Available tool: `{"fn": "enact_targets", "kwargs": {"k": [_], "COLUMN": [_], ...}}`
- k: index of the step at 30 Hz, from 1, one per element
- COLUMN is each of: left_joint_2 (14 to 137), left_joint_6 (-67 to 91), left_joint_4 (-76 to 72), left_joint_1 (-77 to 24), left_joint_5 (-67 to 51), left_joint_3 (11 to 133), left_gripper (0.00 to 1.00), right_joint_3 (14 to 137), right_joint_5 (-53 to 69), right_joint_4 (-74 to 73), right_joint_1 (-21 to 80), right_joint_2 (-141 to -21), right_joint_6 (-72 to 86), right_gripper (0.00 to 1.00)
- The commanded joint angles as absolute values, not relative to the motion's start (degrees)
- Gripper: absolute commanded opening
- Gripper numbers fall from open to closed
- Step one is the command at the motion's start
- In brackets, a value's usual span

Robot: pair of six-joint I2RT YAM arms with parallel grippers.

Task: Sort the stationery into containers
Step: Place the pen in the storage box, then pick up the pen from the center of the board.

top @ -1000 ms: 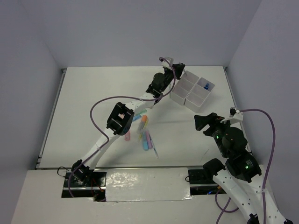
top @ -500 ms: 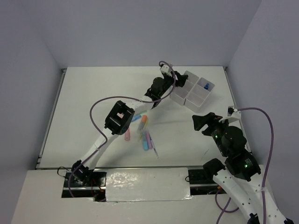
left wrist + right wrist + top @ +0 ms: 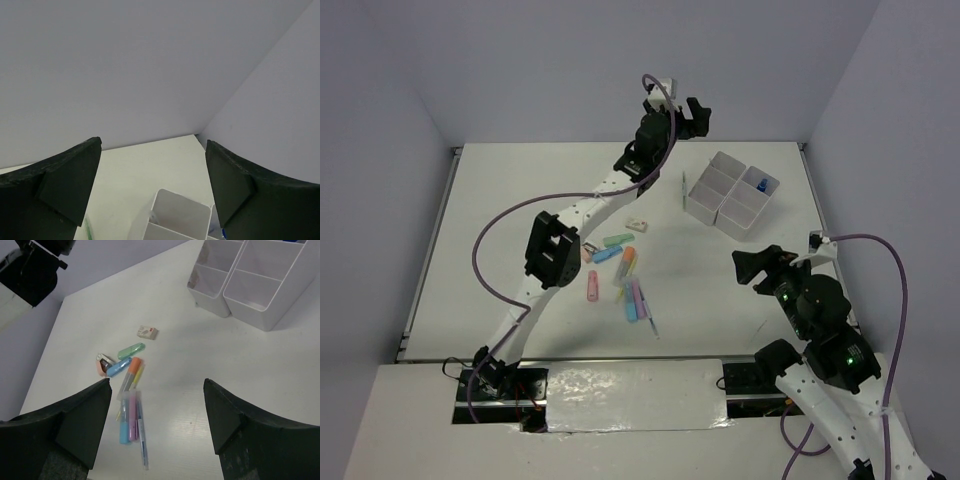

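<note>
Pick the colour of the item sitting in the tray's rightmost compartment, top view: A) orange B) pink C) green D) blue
D: a small blue item shows inside the tray, in the compartment nearest the right wall.

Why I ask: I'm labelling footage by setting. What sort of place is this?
Probably a robot lab test cell: a white table walled by plain grey panels, a left arm and right arm mounted at its near edge, only loose stationery and a divided tray laid out.
</note>
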State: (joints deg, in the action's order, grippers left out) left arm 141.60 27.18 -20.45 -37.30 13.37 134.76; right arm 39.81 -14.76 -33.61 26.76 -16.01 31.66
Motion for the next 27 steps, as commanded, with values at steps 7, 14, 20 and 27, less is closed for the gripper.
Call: {"fn": "enact_targets", "kwargs": {"k": [7,14,20,27], "left_joint_2": [149.7,153.5,155.9,156.3], "left_joint_6": [30.7,30.7,29.6,26.8], "left_joint_4": [-14.3,-16.5,-15.5,-13.4], "left_joint_1": [-35.9,-35.6,-35.6,-36.1], "left_joint_5": [15.4,14.3,13.1,11.9], "left_joint_3": [138.5,138.3,139.5,139.2], "left_gripper": [0.91,0.84,0.81,0.76], "right_joint_3": [42.9,43.0,43.5,43.4], "right_joint_5": [-13.9,-13.6,-12.8,-12.9], "right_joint_4": [-38.3,-39.5,-39.7,-40.1], "right_joint_1": [26.9,26.9,27.0,26.8], "right_joint_2": [-13.1,-12.2,-12.7,-11.9], "right_joint_6": [32.0,32.0,31.6,31.6], "right_gripper": [0.81,0.81,0.81,0.81]}}
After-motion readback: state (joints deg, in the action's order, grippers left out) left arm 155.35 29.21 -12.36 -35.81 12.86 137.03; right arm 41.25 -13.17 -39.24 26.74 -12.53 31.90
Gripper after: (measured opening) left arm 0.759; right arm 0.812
